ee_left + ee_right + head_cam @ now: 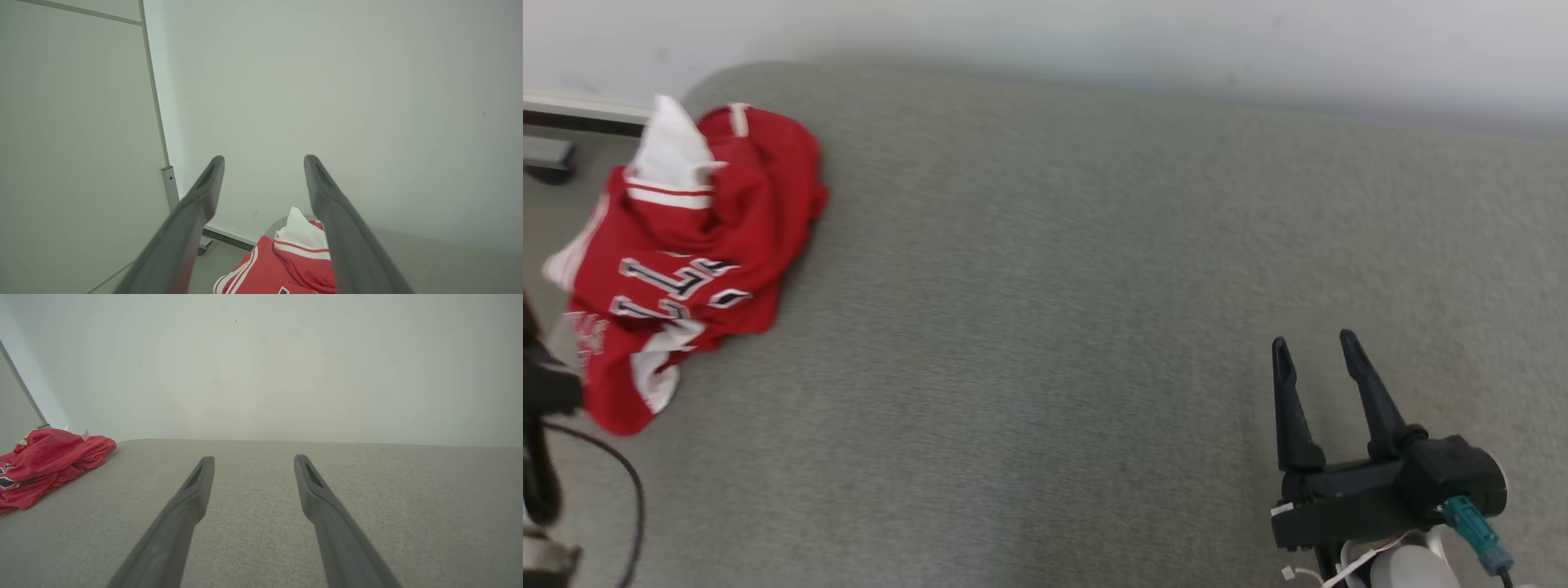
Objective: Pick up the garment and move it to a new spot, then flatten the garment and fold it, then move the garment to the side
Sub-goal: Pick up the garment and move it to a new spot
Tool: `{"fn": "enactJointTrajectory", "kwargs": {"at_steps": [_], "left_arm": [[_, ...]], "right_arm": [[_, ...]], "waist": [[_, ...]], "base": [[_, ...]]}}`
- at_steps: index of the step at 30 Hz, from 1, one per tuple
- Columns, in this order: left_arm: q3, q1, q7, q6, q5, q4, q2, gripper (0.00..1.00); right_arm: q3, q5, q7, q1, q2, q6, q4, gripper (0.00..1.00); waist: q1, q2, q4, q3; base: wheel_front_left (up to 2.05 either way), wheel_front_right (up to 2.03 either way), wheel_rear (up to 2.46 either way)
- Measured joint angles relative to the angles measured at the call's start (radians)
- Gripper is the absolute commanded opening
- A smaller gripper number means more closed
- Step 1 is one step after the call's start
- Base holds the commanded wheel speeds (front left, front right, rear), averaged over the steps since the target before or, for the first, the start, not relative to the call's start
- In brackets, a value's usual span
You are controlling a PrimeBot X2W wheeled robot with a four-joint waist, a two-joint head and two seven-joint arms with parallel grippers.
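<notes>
Grey pad (pixel 1045 286) against a pale wall (pixel 1094 33), red jersey (pixel 686 253) heaped at its far left corner. Right gripper (pixel 1313 340) low over bare pad at lower right, fingers spread, empty; left gripper (pixel 264 160) angled above the jersey, fingers likewise apart. Dark hardware (pixel 543 392) blurred and cropped at the head view's left edge; jersey lettering hard to read.
</notes>
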Motion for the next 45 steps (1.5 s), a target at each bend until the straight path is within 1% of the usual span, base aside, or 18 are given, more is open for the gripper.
{"fn": "enactJointTrajectory", "kwargs": {"at_steps": [2,7,17,20,24,26,30,31,32,34,35,37,41,45], "left_arm": [[0.018,-0.049,0.012,0.0,-0.019,0.021,0.024,1.0],[0.023,-0.142,0.055,0.0,-0.03,0.074,0.083,1.0],[-0.016,-0.294,0.239,-0.003,-0.055,0.288,0.185,1.0],[-0.029,-0.323,0.306,-0.004,-0.061,0.367,0.204,1.0],[-0.042,-0.341,0.368,-0.002,-0.059,0.454,0.226,1.0],[-0.041,-0.351,0.408,0.005,-0.066,0.495,0.231,1.0],[-0.046,-0.355,0.469,0.006,-0.077,0.554,0.231,1.0],[-0.048,-0.355,0.472,0.006,-0.078,0.56,0.23,0.62],[-0.049,-0.355,0.471,0.006,-0.079,0.563,0.23,0.0],[-0.055,-0.355,0.483,0.006,-0.079,0.579,0.228,0.0],[-0.057,-0.355,0.461,0.02,-0.078,0.579,0.225,0.0],[-0.062,-0.355,0.429,0.024,-0.074,0.57,0.224,0.0],[-0.064,-0.373,0.342,0.026,-0.07,0.517,0.223,0.0],[-0.078,-0.397,0.289,0.023,-0.066,0.436,0.231,0.0]], "right_arm": [[-0.002,-0.002,0.0,-0.006,0.0,0.0,-0.014,1.0],[-0.023,-0.002,0.0,-0.023,-0.001,0.0,-0.043,1.0],[-0.012,0.019,0.0,-0.053,-0.001,0.0,-0.066,1.0],[-0.013,0.02,0.0,-0.059,-0.001,0.0,-0.067,1.0],[-0.022,0.02,0.0,-0.059,-0.002,0.0,-0.071,1.0],[-0.025,0.02,0.0,-0.059,-0.002,0.0,-0.072,1.0],[-0.027,0.02,0.0,-0.059,-0.002,0.0,-0.07,1.0],[-0.026,0.02,0.0,-0.059,-0.002,0.0,-0.068,1.0],[-0.025,0.02,0.0,-0.059,-0.001,0.0,-0.067,1.0],[-0.022,0.02,0.0,-0.058,-0.001,0.0,-0.064,1.0],[-0.021,0.02,0.0,-0.058,-0.002,0.0,-0.063,1.0],[-0.023,0.021,0.0,-0.056,-0.001,0.0,-0.06,1.0],[-0.029,0.029,0.0,-0.045,-0.002,0.0,-0.053,1.0],[-0.022,0.048,0.0,-0.037,-0.001,0.0,-0.045,1.0]], "waist": [[0.0,0.0,-0.028,0.029],[0.0001,0.0001,-0.094,0.101],[0.0001,0.0001,-0.213,0.211],[0.0001,0.0,-0.242,0.229],[0.0,0.0,-0.269,0.244],[-0.0001,0.0,-0.278,0.248],[-0.0001,0.0,-0.283,0.244],[-0.0001,-0.0001,-0.283,0.242],[-0.0002,-0.0001,-0.283,0.239],[-0.0002,-0.0002,-0.283,0.231],[-0.0002,-0.0001,-0.282,0.222],[-0.0002,-0.0001,-0.281,0.211],[-0.0002,-0.0002,-0.274,0.181],[-0.0002,-0.0002,-0.267,0.148]], "base": [[0.0,0.0,0.0],[0.0,0.0,0.0],[0.0,0.0,0.0],[0.0,0.0,0.0],[0.0,0.0,0.0],[0.0,0.0,0.0],[0.0,0.0,0.0],[0.0,0.0,0.0],[0.0,0.0,0.0],[0.0,0.0,0.0],[0.0,0.0,0.0],[0.0,0.0,0.0],[0.0,0.0,0.0],[0.0,0.0,0.0]]}}
